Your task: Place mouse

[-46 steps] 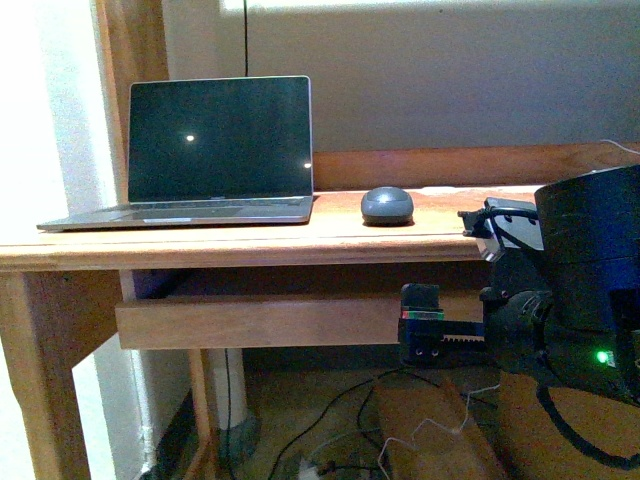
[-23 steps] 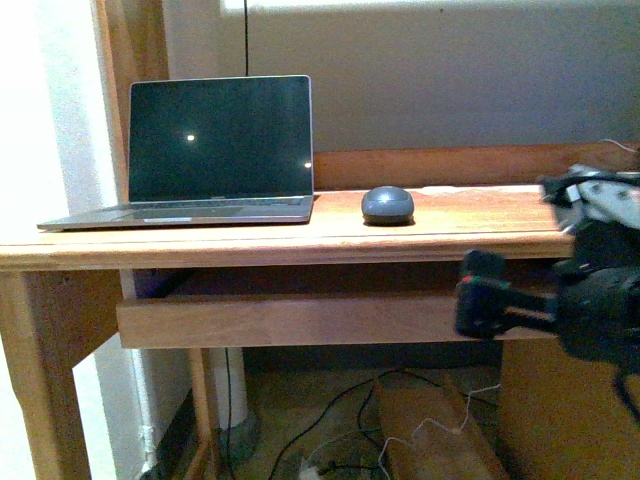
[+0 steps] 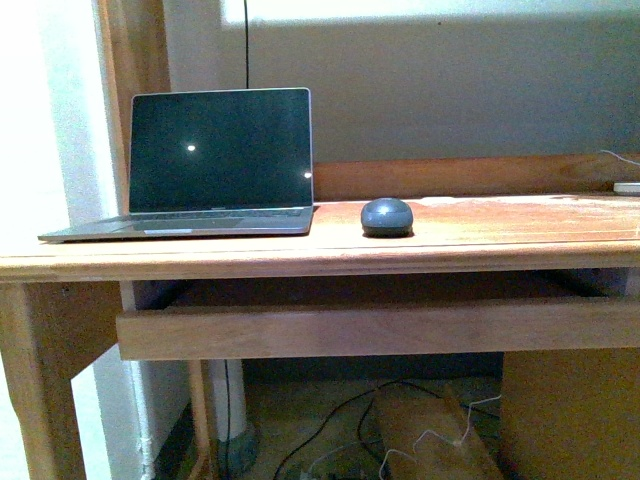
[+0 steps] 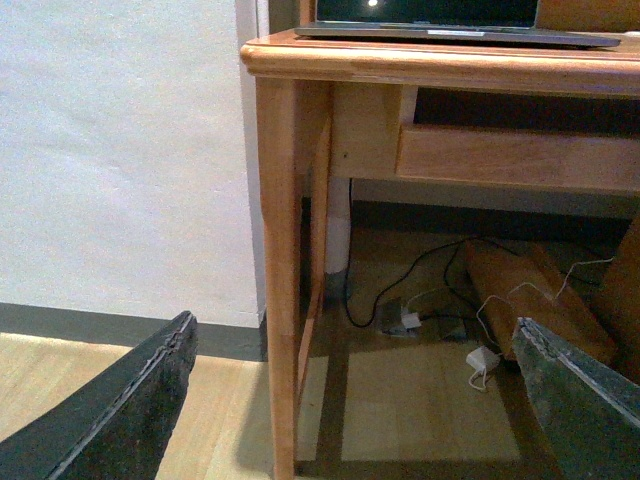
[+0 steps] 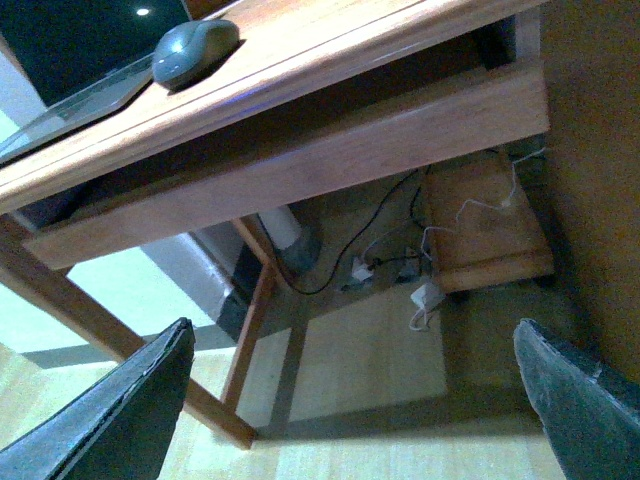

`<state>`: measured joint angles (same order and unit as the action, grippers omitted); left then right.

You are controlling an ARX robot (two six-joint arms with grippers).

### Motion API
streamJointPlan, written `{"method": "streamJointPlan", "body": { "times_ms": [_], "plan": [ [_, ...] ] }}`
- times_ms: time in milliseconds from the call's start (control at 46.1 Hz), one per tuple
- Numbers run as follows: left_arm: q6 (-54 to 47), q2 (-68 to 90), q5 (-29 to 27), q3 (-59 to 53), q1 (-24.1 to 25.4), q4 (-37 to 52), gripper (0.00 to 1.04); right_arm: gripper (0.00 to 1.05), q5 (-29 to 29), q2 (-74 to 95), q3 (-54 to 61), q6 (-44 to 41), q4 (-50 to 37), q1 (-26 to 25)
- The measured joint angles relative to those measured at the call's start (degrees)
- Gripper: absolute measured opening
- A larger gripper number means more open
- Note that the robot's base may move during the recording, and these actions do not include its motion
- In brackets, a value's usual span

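Gone from the front view since half a second ago: the right arm, which stood at the right edge below the desk top; neither arm shows there now.

Left gripper: jaws wide apart, empty, low near the floor, facing the desk's left leg.

Right gripper: jaws wide apart, empty, below the desk and looking up at its front edge.

Floor under the desk: loose cables and a wooden box.

Mouse: resting on the desk top, just right of the laptop, touching nothing else.

Risk, as judged: placement looks complete. A rising arm could strike the desk rail, jolt the top and shift the mouse; low travel could snag cables.
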<state>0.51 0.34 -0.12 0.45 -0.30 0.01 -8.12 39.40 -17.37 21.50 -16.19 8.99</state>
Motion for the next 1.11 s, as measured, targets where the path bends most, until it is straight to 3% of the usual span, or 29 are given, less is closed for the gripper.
{"method": "streamJointPlan", "body": {
  "times_ms": [87, 152, 325, 412, 542, 867, 976, 1106],
  "plan": [
    [0.0, 0.0, 0.0, 0.0, 0.0, 0.0, 0.97, 0.82, 13.7, -9.9, 4.2, -8.7, 2.7, 2.0],
    [0.0, 0.0, 0.0, 0.0, 0.0, 0.0, 0.97, 0.72, 17.4, -14.8, 6.9, -14.0, 4.1, 1.4],
    [0.0, 0.0, 0.0, 0.0, 0.0, 0.0, 0.97, 0.41, 15.0, -20.2, 9.9, -19.7, 4.7, -1.4],
    [0.0, 0.0, 0.2, 0.0, 0.0, 0.0, 0.97, 0.25, 8.9, -22.0, 11.5, -20.3, 5.4, -6.5],
    [0.0, 0.0, 0.1, 0.0, 0.0, 0.0, 0.97, 0.03, 8.3, -24.2, 12.6, -20.9, 5.9, -8.7],
    [0.0, 0.0, 0.1, 0.0, 0.0, 0.0, 0.97, 0.03, 8.1, -28.2, 14.7, -21.2, 7.8, -8.9],
    [0.0, 0.0, 0.1, 0.0, 0.0, 0.0, 0.97, 0.03, 8.1, -34.2, 15.2, -21.2, 15.2, -8.9],
    [0.0, 0.0, 0.1, 0.0, 0.0, 0.0, 0.97, 0.03, 8.1, -38.8, 16.4, -21.2, 16.0, -8.9]
  ]
}}
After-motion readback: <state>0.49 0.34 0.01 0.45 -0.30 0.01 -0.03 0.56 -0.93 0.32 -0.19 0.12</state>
